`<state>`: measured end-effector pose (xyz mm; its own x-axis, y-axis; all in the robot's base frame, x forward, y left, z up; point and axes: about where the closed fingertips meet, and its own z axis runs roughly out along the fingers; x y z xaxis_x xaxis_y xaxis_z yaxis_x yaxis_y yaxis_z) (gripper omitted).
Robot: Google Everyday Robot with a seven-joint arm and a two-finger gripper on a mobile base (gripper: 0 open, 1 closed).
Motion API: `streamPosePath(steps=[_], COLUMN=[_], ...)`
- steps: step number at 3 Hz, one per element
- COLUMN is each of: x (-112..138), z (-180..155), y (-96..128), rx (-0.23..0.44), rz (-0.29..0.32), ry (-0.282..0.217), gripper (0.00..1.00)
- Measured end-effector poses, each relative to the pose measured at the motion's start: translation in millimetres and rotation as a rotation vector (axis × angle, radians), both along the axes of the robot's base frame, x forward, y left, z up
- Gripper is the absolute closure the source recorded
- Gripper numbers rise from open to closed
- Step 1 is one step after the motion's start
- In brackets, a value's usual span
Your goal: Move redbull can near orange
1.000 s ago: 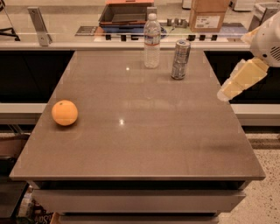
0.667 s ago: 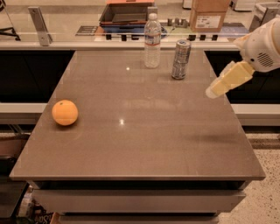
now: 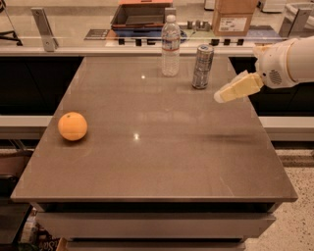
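The redbull can (image 3: 202, 66) stands upright at the far right of the grey table (image 3: 152, 162). The orange (image 3: 72, 126) lies near the table's left edge, far from the can. My gripper (image 3: 221, 96) comes in from the right on a white arm, above the table, a little to the right of the can and nearer the camera than it. It holds nothing and does not touch the can.
A clear plastic water bottle (image 3: 170, 46) stands just left of the can. Behind the table runs a counter with a dark tray (image 3: 140, 14) and a cardboard box (image 3: 233, 17). A metal bracket (image 3: 43, 29) stands at the back left.
The gripper has moved left and slightly down, from the table's right edge toward the can. The can, bottle and orange have not moved.
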<state>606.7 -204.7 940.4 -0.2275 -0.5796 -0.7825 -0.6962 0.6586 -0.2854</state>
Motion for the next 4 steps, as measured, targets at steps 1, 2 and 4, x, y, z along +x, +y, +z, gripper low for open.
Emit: streamPosePath(steps=[1, 2, 4], x=[28, 54, 99], z=[-3, -12, -35], y=[3, 6, 16], rx=[0.076, 0.153, 0.31], rz=[-0.02, -0.041, -0.065], ry=[-0.071, -0.091, -0.097], gripper=[0.0, 0.0, 0.0])
